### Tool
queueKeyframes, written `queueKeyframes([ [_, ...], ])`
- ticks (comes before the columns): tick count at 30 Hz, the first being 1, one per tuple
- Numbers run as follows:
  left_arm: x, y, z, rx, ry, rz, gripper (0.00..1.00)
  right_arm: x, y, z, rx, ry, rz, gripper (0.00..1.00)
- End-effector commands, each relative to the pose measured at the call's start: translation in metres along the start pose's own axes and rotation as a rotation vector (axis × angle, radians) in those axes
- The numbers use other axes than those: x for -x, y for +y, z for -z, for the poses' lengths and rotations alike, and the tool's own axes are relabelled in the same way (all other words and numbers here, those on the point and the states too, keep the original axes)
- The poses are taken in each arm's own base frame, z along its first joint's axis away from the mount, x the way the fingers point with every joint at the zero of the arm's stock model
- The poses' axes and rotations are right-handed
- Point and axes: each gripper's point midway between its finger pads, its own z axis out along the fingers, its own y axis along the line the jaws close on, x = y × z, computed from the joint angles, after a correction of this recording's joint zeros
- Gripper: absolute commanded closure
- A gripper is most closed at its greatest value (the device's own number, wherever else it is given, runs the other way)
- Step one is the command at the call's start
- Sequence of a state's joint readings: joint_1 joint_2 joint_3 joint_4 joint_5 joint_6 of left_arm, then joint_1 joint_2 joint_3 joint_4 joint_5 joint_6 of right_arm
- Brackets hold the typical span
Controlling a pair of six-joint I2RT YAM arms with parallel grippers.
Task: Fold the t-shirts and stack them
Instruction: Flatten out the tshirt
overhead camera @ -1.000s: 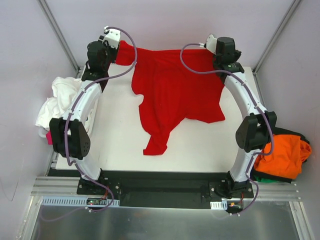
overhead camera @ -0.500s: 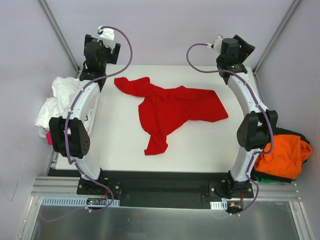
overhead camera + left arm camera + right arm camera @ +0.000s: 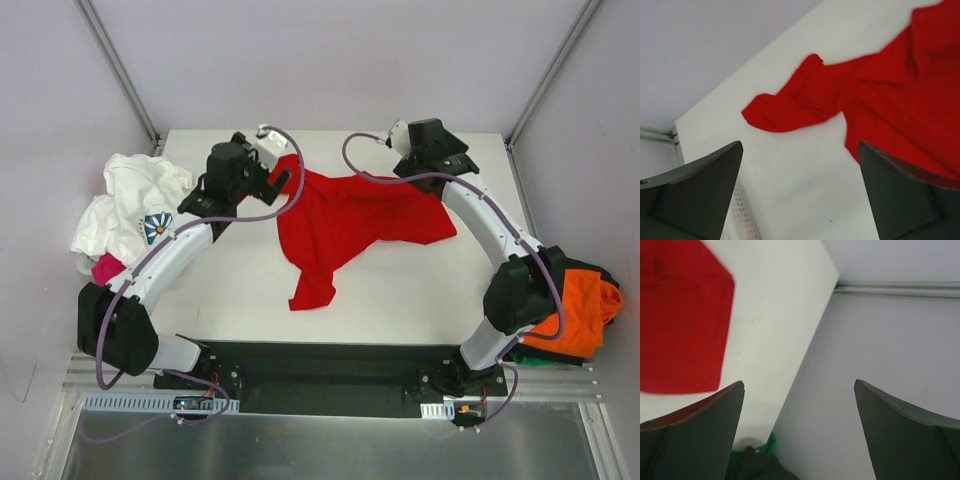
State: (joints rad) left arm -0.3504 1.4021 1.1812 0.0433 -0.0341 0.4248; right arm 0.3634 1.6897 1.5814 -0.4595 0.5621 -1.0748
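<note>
left arm (image 3: 165,260), right arm (image 3: 490,225) swung inward; red t-shirt (image 3: 345,215) crumpled on white table (image 3: 230,290); both jaws wide open, empty; grey walls (image 3: 320,60)

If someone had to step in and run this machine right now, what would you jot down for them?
Left gripper: jaws open, empty, by the red t-shirt's far left end.
Right gripper: jaws open, empty, by its far right end.
Red t-shirt lies rumpled and unfolded on the table.
White t-shirt heaped at the table's left edge, orange t-shirt heaped at the right.
Done: nothing visibly folded. Left: flatten, fold and stack them all.
</note>
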Motion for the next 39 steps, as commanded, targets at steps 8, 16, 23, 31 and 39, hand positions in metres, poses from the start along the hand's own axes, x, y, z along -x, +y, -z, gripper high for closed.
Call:
queueKeyframes([
  [8,-0.123,-0.125,0.104,-0.463,0.235,-0.171,0.01,-0.097,0.132,0.023,0.399,0.189,0.062,0.09],
  [16,-0.132,-0.17,0.108,-0.598,0.297,-0.147,0.01,-0.094,0.148,0.016,0.423,0.215,0.057,0.13],
  [23,-0.144,-0.184,0.082,-0.626,0.368,-0.172,0.01,-0.092,0.146,0.015,0.414,0.216,0.058,0.14],
  [31,-0.138,-0.182,0.034,-0.563,0.353,-0.219,0.01,-0.095,0.15,0.018,0.419,0.208,0.054,0.16],
  [39,-0.143,-0.179,-0.004,-0.526,0.378,-0.209,0.01,-0.099,0.155,0.018,0.426,0.208,0.054,0.17],
])
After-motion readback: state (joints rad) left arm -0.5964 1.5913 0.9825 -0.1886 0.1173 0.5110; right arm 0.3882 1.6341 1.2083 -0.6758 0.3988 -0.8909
